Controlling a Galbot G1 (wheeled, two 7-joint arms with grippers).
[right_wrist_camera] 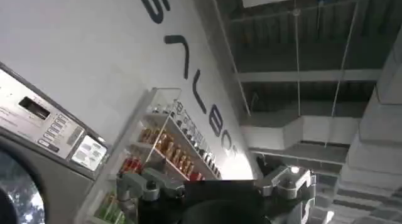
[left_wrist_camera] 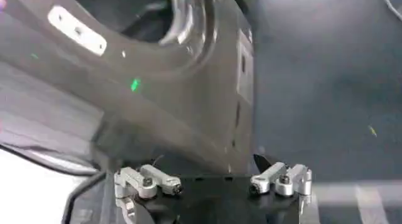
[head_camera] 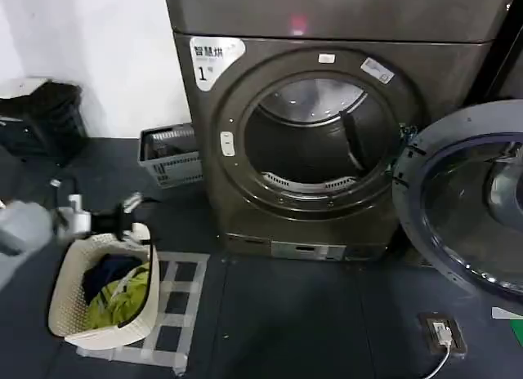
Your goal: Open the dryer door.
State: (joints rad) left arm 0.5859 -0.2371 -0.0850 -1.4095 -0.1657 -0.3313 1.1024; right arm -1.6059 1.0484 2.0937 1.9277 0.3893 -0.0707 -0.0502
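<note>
- The dryer door stands swung wide open at the right of the machine, hinged at the drum opening's right edge, its grey inner side and dark glass facing the room. The drum opening is fully exposed and looks empty.
- Judged from this, the opening itself is done; what is left is getting the arms clear.
- The left gripper hangs low at the robot's left, above the far rim of a cream laundry basket holding blue and yellow-green clothes. In the left wrist view its fingers are spread wide apart with nothing between them, and the dryer's lower front panel lies well beyond.
- The right gripper points upward toward a wall with shelves of bottles and a ceiling; its fingers are also parted and empty. I cannot place that arm against the door.
- Risks from here, as I judge them:
  - The open door could drift back if it is not past its balance point, or be knocked if the right arm sweeps across it.
  - The left arm, retracting low, could snag the basket's rim and tip or drag it off the taped floor grid.
  - A grey crate beside the dryer and a floor socket with its cable lie near possible paths.
</note>
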